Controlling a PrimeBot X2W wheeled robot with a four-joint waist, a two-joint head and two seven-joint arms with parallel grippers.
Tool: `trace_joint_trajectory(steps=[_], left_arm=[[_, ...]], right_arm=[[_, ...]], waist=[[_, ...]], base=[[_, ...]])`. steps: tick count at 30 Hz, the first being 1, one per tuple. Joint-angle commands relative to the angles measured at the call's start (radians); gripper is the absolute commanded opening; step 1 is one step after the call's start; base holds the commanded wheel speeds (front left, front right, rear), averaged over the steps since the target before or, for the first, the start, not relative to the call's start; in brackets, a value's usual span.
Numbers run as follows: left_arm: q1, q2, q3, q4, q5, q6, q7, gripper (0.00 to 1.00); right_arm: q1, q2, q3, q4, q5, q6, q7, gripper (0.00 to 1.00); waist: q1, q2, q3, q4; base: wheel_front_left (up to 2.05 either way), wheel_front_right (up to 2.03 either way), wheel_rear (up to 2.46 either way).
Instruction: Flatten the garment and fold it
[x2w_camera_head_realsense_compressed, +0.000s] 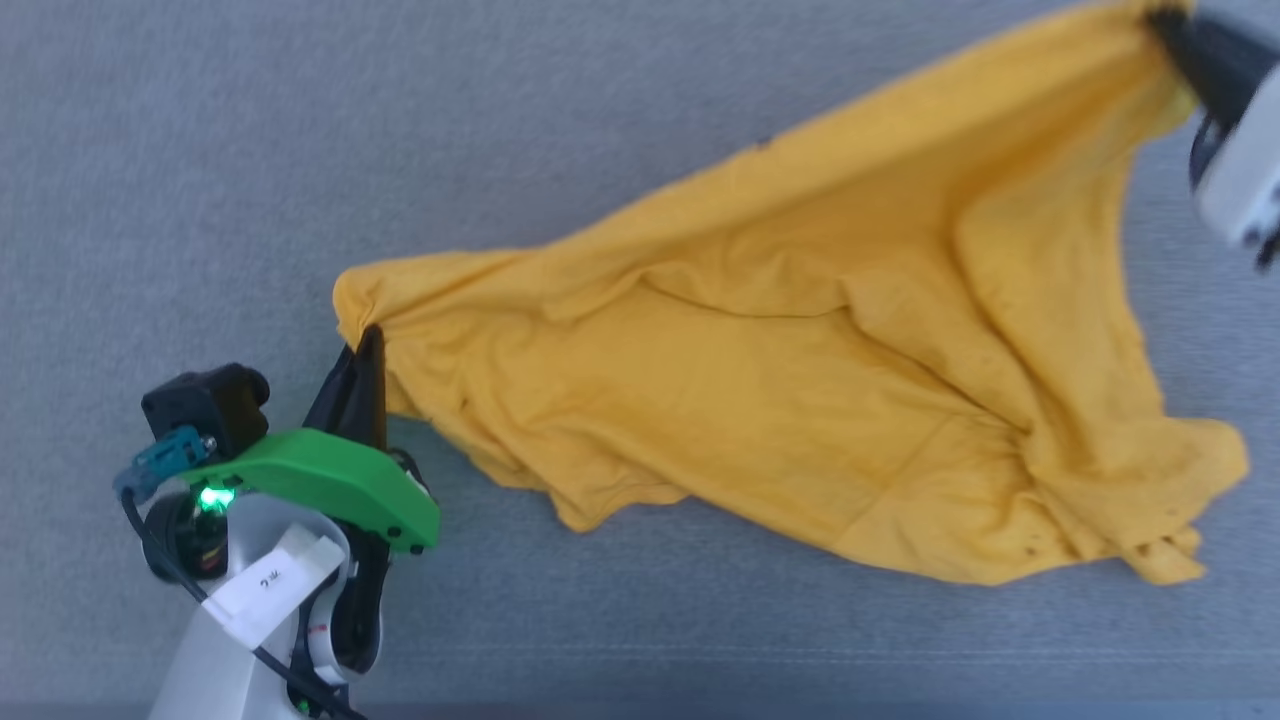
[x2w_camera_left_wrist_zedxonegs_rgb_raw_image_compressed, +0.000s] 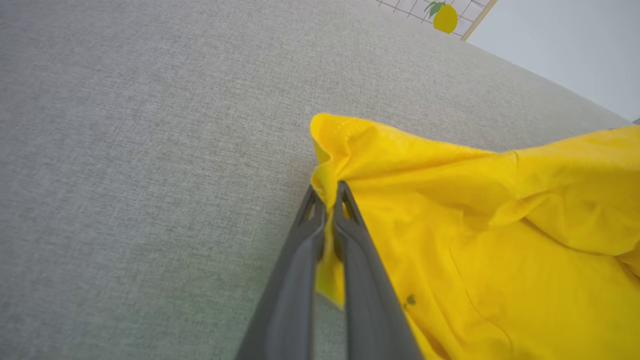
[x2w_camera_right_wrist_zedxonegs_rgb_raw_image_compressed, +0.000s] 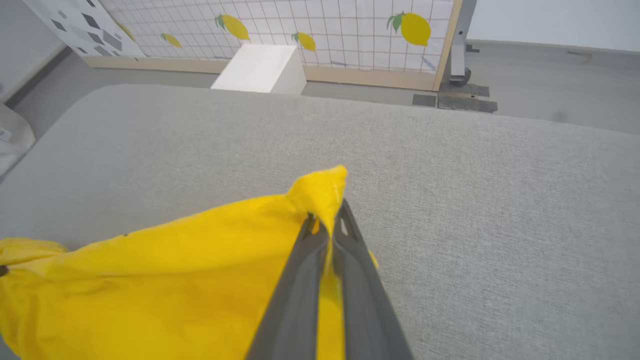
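Observation:
The garment, a mustard-yellow T-shirt, lies crumpled and stretched across the grey surface from lower left to upper right. My left gripper is shut on its left corner; the left wrist view shows the cloth pinched between the dark fingers. My right gripper is shut on the upper right corner at the top edge of the head view. In the right wrist view a peak of the yellow cloth stands up between the closed fingertips. A few small dark spots show near the lower right hem.
The grey fabric surface stretches wide on all sides of the shirt. Beyond its far edge the right wrist view shows a white box on the floor and a lemon-print tiled panel.

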Motion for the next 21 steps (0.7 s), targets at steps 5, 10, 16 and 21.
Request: trace_joint_trajectory(steps=[5, 10, 16, 21], left_arm=[[0.057, 0.008, 0.007, -0.009, -0.009, 0.016, -0.001, 0.0], [0.08, -0.001, 0.003, -0.008, -0.018, 0.022, -0.002, 0.0], [0.101, -0.035, 0.034, -0.004, -0.106, -0.005, -0.02, 0.0], [0.021, -0.035, 0.059, -0.007, -0.201, -0.076, 0.004, 0.0]], right_arm=[[0.304, 0.029, -0.066, -0.169, 0.066, 0.003, -0.008, 0.0], [0.556, 0.12, -0.104, -0.262, 0.108, 0.003, -0.021, 0.0], [0.687, 0.208, -0.113, -0.275, 0.165, 0.003, -0.021, 0.0], [0.61, 0.182, -0.102, -0.227, 0.186, 0.003, 0.036, 0.0]], waist=[[-0.0001, 0.0, -0.218, -0.21], [-0.0001, 0.0, -0.239, -0.231], [-0.0001, 0.0, -0.256, -0.241], [-0.0001, 0.0, -0.252, -0.24]], base=[[0.0, 0.0, 0.0], [0.0, 0.0, 0.0], [0.0, 0.0, 0.0], [0.0, 0.0, 0.0]])
